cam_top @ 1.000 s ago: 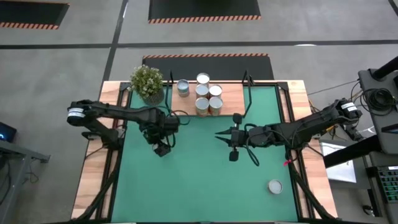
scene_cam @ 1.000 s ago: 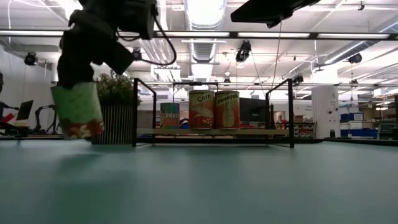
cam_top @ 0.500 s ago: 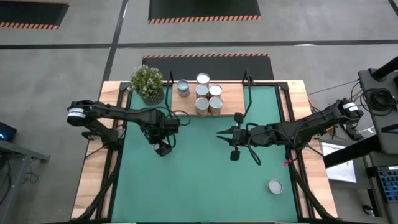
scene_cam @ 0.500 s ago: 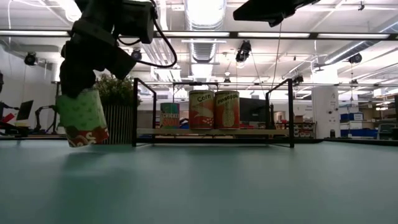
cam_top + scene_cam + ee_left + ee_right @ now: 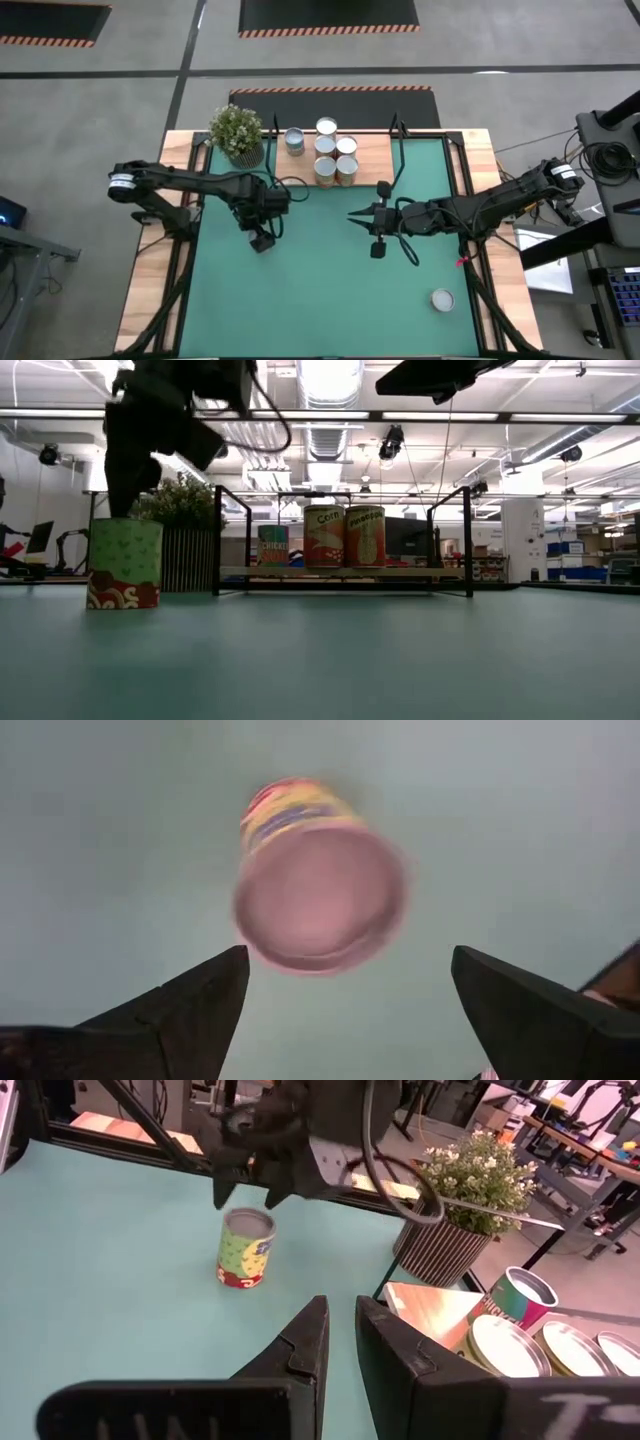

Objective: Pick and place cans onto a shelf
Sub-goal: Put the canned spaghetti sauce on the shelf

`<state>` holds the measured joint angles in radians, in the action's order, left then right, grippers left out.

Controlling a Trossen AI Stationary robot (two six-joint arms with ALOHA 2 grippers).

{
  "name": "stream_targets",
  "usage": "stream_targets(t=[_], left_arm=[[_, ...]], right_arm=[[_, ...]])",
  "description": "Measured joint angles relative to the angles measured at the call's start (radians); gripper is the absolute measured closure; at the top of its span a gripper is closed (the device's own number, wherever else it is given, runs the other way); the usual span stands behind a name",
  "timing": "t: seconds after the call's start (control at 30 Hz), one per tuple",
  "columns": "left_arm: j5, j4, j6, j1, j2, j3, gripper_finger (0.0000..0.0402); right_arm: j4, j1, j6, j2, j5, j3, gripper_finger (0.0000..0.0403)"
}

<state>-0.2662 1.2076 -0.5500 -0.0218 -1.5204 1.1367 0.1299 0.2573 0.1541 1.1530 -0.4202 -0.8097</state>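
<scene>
A green-and-yellow can with a red base band (image 5: 124, 563) stands upright on its bottom on the green mat (image 5: 320, 290). It also shows in the left wrist view (image 5: 320, 885) and the right wrist view (image 5: 245, 1248). My left gripper (image 5: 345, 960) hangs open just above it, one finger on each side of the silver top and clear of it. My right gripper (image 5: 352, 215) hovers shut and empty over the mat's middle. The wooden shelf (image 5: 375, 155) at the far edge carries several cans (image 5: 336, 168).
A potted plant (image 5: 237, 133) stands at the shelf's left end. One more can (image 5: 442, 299) stands on the mat near the near right corner. The shelf's black posts (image 5: 217, 540) rise at its ends. Bare mat lies between the arms and the near edge.
My left gripper has brought the tilted, lifted can down onto the mat, where it now stands upright. It has let go and hangs a little above the can's top.
</scene>
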Motion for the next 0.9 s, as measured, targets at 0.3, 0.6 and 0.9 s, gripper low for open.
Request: stream_targets(t=[0.3, 0.6, 0.9], left_arm=[[0.448, -0.048, 0.039, 0.28, 0.063, 0.094, 0.0072], [0.832, -0.243, -0.094, 0.576, 0.186, -0.106, 0.0073], [0.939, -0.513, -0.136, 0.589, 0.345, -0.358, 0.0073]], right_arm=[[-0.027, 0.0, -0.004, 0.0, 0.0, 0.0, 0.036], [-0.002, 0.0, 0.0, 0.0, 0.0, 0.0, 0.036], [0.023, 0.0, 0.013, 0.0, 0.008, 0.0, 0.036]])
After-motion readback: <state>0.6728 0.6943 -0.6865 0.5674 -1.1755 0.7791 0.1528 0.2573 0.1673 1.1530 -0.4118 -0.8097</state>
